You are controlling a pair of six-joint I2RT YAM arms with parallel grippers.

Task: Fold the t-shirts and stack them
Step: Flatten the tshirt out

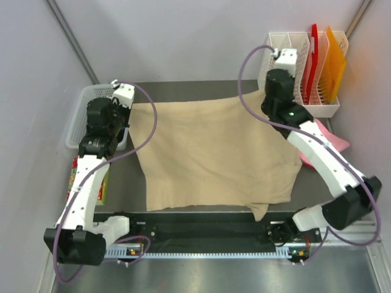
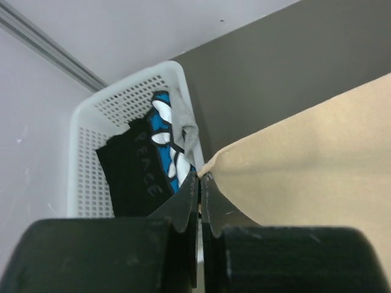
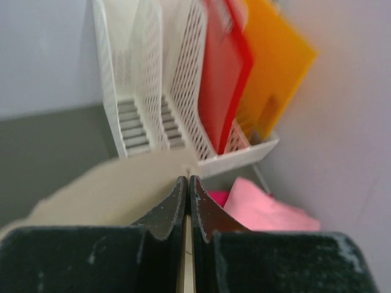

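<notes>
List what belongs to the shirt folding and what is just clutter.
Job: tan t-shirt, left gripper and right gripper pinching its far corners; probably pink cloth, clothes in white basket.
Lying about: file rack, red board, orange board, colourful packet.

Left arm (image 1: 82,189), right arm (image 1: 321,160) reach forward, spread wide; left pincer (image 2: 200,178), right pincer (image 3: 188,180) jaws pressed together.

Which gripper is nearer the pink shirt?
Right. The right gripper grips the beige shirt just beside the pink shirt; the left gripper grips its opposite side, by the basket.
</notes>
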